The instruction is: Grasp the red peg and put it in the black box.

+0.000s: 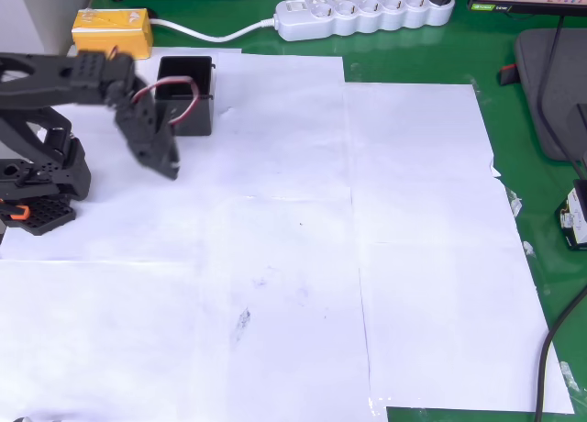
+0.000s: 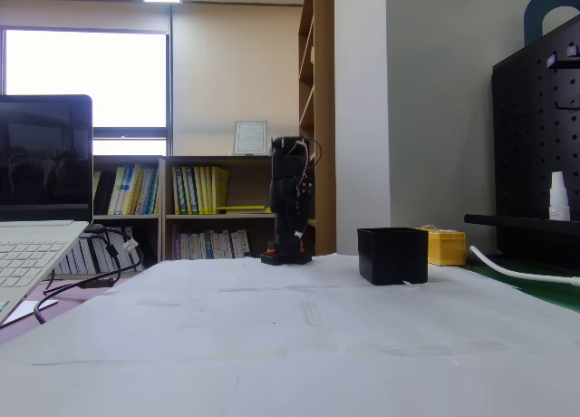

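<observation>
The black box (image 1: 185, 94) stands on the white paper at the upper left of the overhead view, and right of the arm in the fixed view (image 2: 392, 255). My gripper (image 1: 168, 165) hangs just below and left of the box, pointing down-right. It is blurred into one dark wedge, so its jaws cannot be made out. A red wire (image 1: 174, 84) from the arm loops over the box opening. In the fixed view the arm (image 2: 291, 199) is seen end-on and upright. The red peg is hidden or out of view.
A yellow box (image 1: 112, 30) sits behind the black box, with a white power strip (image 1: 362, 14) along the far edge. A tiny dark speck (image 1: 300, 225) lies mid-paper, too small to identify. A laptop (image 2: 36, 227) stands at the left of the fixed view.
</observation>
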Controlling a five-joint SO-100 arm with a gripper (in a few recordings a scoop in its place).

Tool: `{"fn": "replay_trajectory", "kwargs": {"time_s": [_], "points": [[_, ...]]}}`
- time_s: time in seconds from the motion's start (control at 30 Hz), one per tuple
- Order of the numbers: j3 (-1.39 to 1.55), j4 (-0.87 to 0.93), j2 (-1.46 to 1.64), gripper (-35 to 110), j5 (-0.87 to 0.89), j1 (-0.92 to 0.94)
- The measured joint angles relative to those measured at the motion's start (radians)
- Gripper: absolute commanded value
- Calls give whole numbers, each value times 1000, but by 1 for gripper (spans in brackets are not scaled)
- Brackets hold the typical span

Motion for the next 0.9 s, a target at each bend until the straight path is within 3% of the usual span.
{"fn": "replay_trajectory", "kwargs": {"time_s": [0.43, 0.7, 0.9], "points": [[-531, -20, -529, 0, -14, -57], [-612, 241, -922, 0, 12, -81], [-617, 242, -974, 0, 17, -77]]}}
